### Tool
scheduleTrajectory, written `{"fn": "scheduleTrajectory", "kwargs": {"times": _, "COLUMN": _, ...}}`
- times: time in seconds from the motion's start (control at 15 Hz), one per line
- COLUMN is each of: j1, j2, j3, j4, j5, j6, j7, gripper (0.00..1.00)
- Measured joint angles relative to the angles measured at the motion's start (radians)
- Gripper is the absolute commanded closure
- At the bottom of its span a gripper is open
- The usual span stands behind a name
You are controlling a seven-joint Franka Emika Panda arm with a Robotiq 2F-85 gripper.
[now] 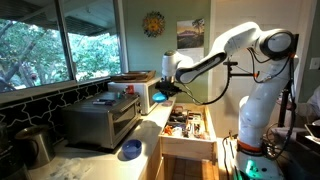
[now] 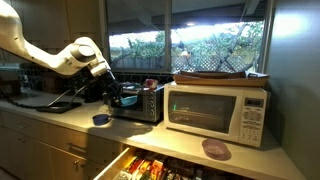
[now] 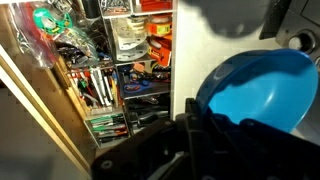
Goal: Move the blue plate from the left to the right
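The blue plate (image 3: 258, 88) is bright cyan and fills the right of the wrist view, tilted, with its rim between my dark fingers. My gripper (image 3: 193, 120) is shut on that rim. In both exterior views the gripper (image 1: 167, 87) (image 2: 114, 91) holds the plate (image 1: 158, 97) (image 2: 129, 99) above the counter, next to the toaster oven. A darker, deeper blue bowl (image 1: 130, 150) (image 2: 100, 119) stands on the counter, apart from the gripper.
A toaster oven (image 1: 100, 118) (image 2: 140, 103) stands on the counter. A white microwave (image 2: 215, 112) has a purple dish (image 2: 215, 150) in front of it. An open drawer (image 1: 189, 127) (image 3: 110, 80) full of utensils juts out below the counter. Windows run behind.
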Motion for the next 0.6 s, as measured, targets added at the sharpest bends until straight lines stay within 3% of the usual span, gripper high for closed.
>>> {"fn": "scheduleTrajectory", "kwargs": {"times": 0.4, "j1": -0.083, "j2": 0.062, "j3": -0.152, "j4": -0.020, "j5": 0.132, "j6": 0.143, "j7": -0.140, "gripper": 0.99}}
{"fn": "scheduleTrajectory", "kwargs": {"times": 0.6, "j1": -0.108, "j2": 0.136, "j3": -0.193, "j4": -0.017, "j5": 0.215, "j6": 0.193, "j7": -0.216, "gripper": 0.99}}
